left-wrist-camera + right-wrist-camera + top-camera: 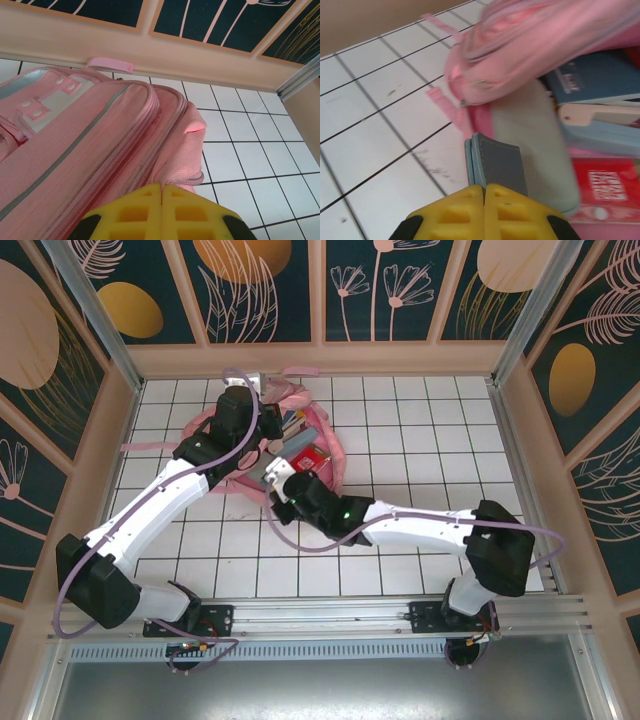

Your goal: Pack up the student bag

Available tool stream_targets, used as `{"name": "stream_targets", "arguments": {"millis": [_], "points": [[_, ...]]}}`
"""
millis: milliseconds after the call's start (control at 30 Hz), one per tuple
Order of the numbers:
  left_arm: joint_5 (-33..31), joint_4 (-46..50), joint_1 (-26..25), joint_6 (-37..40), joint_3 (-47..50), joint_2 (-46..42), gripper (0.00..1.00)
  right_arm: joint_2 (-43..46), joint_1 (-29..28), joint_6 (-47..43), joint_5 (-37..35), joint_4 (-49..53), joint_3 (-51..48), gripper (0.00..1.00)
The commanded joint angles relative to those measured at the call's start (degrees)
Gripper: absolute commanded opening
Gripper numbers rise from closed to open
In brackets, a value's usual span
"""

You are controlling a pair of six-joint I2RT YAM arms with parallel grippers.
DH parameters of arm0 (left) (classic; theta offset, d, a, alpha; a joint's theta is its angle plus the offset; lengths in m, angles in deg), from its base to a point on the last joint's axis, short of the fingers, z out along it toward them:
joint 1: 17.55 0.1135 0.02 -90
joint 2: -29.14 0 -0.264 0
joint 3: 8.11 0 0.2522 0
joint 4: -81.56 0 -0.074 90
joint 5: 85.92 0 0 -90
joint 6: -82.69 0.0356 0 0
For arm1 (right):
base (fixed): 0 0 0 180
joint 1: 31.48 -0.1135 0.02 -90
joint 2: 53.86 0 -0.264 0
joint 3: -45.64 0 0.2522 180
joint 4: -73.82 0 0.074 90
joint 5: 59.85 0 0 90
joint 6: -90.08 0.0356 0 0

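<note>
- Bag (330,450) lies open on the tiled bench (450,440), slightly left of centre, both arms over it.
- Left fingers (156,194) are pressed together right at the bag's pink flap; can't tell if any fabric is caught.
- Right fingers (479,196) pinch a blue-grey case (497,162) at the bag's mouth.
- Inside: pale pouch (535,135), blue book (600,75), red book (605,185).
</note>
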Motion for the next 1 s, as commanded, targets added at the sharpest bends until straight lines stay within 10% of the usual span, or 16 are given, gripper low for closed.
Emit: {"name": "stream_targets", "arguments": {"millis": [0, 600, 700, 967], "points": [[-2.22, -4.1, 0.17, 0.93, -1.27, -3.11, 0.0, 1.26, 3.57, -1.09, -0.91, -1.11, -1.74, 0.0], [-1.47, -3.5, 0.22, 0.79, -1.46, -3.25, 0.0, -21.92, 9.51, -11.2, -13.97, -7.23, 9.86, 0.01], [-1.38, -3.48, 0.21, 0.8, -1.47, -3.24, 0.0, -21.05, 9.94, -9.55, -10.62, -6.8, 10.12, 0.5], [-1.34, -3.84, 0.23, 1.07, -0.82, -3.09, 0.0, -12.63, 10.1, -5.07, -6.9, -5.13, 7.17, 0.59]]}}
